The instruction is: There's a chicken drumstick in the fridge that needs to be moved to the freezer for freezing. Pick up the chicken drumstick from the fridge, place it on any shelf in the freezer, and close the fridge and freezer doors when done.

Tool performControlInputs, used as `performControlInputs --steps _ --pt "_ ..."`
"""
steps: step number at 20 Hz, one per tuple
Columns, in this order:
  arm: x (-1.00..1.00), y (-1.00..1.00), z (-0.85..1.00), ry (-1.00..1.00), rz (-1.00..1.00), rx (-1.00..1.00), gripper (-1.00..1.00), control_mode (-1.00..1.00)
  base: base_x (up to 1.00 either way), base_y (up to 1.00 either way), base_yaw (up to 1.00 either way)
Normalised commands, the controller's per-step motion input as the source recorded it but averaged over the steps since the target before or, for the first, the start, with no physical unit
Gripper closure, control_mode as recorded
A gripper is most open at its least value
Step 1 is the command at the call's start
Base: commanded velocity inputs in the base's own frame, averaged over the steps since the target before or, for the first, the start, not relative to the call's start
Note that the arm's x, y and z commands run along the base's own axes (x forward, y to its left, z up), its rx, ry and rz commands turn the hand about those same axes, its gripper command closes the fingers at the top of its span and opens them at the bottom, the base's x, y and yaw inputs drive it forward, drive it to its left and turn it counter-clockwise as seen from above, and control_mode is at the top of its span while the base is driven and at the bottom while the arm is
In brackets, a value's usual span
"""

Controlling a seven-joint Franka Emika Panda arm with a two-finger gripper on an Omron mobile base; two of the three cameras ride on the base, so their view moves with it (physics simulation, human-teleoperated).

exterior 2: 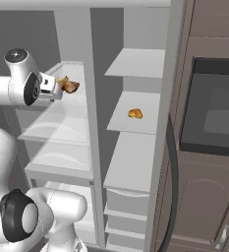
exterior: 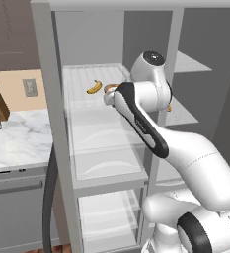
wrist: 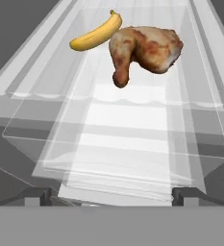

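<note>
Chicken drumstick (wrist: 144, 50) lay on an upper glass shelf (wrist: 132, 120) of the fridge (exterior: 69, 148). In the hand view its fat end pointed right and the narrow bone end came down toward the camera, long axis on a diagonal. Banana (wrist: 96, 34) sat just beside it on the left, tip close to the meat; contact hard to tell. Gripper (wrist: 112, 194) was spread wide, holding nothing, fingertips (wrist: 36, 196) low at the shelf's near edge, well short of the drumstick. Bare glass lay open between them. In the left base view the arm (exterior: 141, 123) covered most of the drumstick. A small orange item (exterior 2: 134, 113) sat on a freezer (exterior 2: 135, 147) shelf.
</note>
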Motion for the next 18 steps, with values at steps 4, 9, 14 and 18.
performControlInputs --steps 4,9,14,18 --pt "0.53 0.06 0.0 0.01 0.0 0.0 -1.0 -1.0 0.0 0.0 0.0" --pt "0.49 0.03 0.0 0.04 0.0 0.0 -1.0 -1.0 0.0 0.0 0.0" --pt "0.57 0.0 -0.01 0.08 0.0 0.0 -1.0 -1.0 0.0 0.0 0.0" --pt "0.52 0.01 -0.06 0.04 0.0 0.0 -1.0 -1.0 0.0 0.0 0.0"
